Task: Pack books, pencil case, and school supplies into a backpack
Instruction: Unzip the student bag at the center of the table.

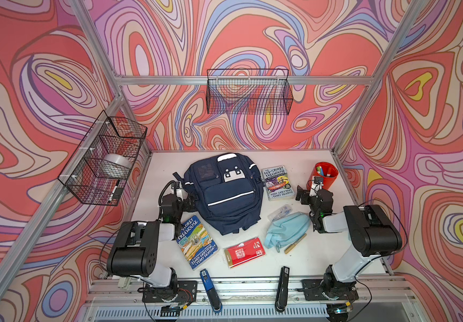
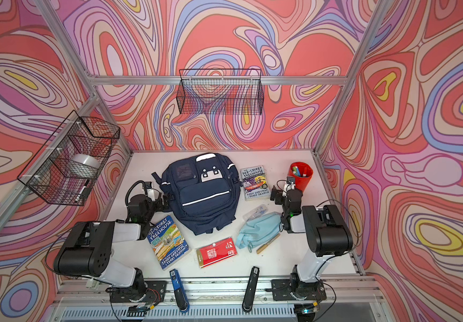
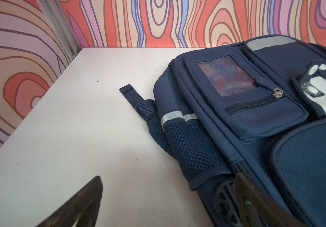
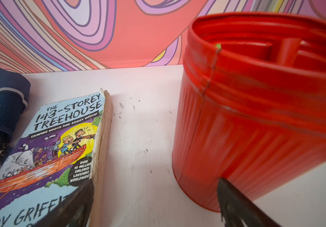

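Backpack (image 1: 224,200) lies flat, front up, in the middle of the table (image 1: 163,167) in both top views, its top toward 12 o'clock. Taken from it, the 143 book (image 1: 277,182) lies at 2 o'clock, the 91 book (image 1: 197,242) at 7, the red packet (image 1: 244,252) at 5 and the pencil case (image 1: 287,228) at 4, all outside the bag. The clear packet (image 1: 280,212) sits at the case's 11 o'clock edge. The tan pen (image 1: 295,243) lies just beside its 5 o'clock edge. The left gripper (image 2: 152,199) is at the backpack's 9 o'clock side. The right gripper (image 2: 286,195) is between the 143 book and the red cup (image 2: 300,174).

Left wrist view: the fingers (image 3: 83,202) are spread wide with nothing between them, one over bare table, the other over the backpack's mesh side pocket. The small front pocket's zip is closed.

Right wrist view: the fingers (image 4: 235,204) are likewise wide apart and empty. One is over the 143 book's near corner and the other in front of the red cup's base, with bare table between them.
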Controlling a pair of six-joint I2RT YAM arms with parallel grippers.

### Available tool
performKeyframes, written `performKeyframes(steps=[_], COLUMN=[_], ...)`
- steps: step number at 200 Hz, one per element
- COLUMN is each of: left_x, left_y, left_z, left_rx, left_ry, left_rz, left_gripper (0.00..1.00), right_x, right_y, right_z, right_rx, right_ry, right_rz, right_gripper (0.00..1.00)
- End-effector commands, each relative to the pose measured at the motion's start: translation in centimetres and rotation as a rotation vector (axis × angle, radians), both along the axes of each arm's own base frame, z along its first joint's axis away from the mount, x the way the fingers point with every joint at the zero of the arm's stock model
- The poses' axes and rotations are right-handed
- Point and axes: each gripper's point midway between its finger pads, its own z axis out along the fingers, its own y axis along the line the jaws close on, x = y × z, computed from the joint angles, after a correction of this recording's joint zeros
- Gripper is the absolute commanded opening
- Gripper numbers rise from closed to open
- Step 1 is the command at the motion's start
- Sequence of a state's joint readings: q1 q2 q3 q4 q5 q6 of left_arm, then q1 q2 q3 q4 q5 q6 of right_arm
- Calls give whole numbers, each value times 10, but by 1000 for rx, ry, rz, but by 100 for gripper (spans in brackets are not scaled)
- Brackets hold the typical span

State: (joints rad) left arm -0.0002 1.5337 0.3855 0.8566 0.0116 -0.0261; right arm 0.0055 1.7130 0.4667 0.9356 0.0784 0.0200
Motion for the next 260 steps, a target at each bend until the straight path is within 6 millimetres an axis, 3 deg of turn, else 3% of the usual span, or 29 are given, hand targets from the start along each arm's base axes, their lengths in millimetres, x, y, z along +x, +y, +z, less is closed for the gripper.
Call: performKeyframes(steps=[1,163,197,216,246,251,255,260], left_x=[0,0,-2,-11,-25,-29,-24,-22], left_y=[0,3,4,5,20,18,14,5], left_z=[1,1,4,25,62,61,80,84], left_rx=[7,6,6,6,-89,-141,-177,-205], left_ry=[-12,-10,-19,-29,27,45,24,37], left_rz=[-11,7,18,29,203,224,210,173], left_gripper=[100,100,100,100,100,100,100,100], right_x=[2,2,2,2,-2,-3,-4,-5], right_y=[-4,-3,5,7,17,19,21,24], right_z=[6,6,12,27,69,75,80,86], right_rx=[4,4,2,4,80,102,115,135], right_ry=[-23,-23,-28,-11,2,3,4,7], right_rz=[-15,-13,38,47,84,95,101,113], right_gripper=[98,98,98,98,98,98,99,98])
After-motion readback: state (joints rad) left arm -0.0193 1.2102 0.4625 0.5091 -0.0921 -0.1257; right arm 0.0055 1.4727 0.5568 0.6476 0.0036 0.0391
